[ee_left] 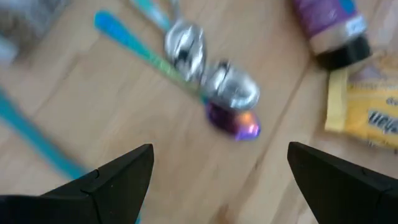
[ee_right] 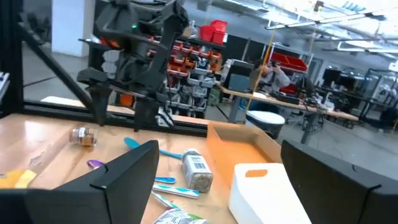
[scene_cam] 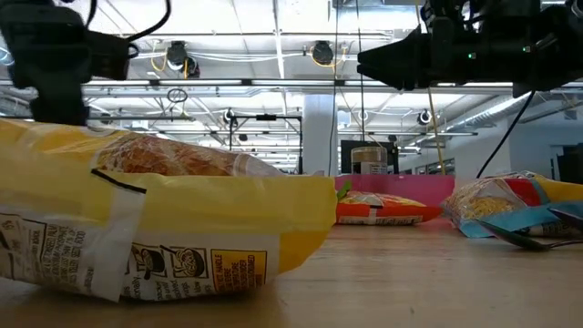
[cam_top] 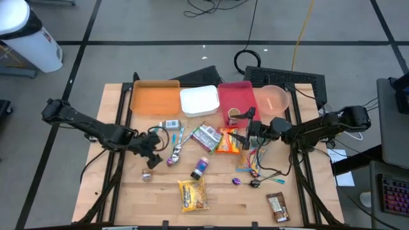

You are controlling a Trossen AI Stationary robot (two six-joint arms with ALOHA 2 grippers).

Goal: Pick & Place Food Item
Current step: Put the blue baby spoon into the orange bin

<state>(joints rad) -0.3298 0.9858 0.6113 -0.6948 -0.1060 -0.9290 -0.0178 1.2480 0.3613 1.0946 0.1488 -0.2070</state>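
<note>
Food packets lie loose on the wooden table [cam_top: 115, 191]: a yellow snack bag [cam_top: 193, 195], an orange bag [cam_top: 227, 140], a silvery chips bag [cam_top: 206, 135], a purple bottle [cam_top: 200, 167] and some shiny spoons [cam_top: 176, 153]. My left gripper [cam_top: 153, 155] hovers open, pointing down, just left of the spoons [ee_left: 217, 93]; the spoons' bowls lie beyond its fingertips, untouched. My right gripper [cam_top: 246, 131] stands open above the table beside the orange bag, about level, with nothing between its fingers [ee_right: 143, 162].
Along the far edge stand an orange tray [cam_top: 155, 97], a white container [cam_top: 199, 101], a red bin [cam_top: 236, 96] and a pink bowl [cam_top: 273, 99]. Spoons with coloured handles, a small jar [cam_top: 169, 124] and a brown bar [cam_top: 277, 207] lie about.
</note>
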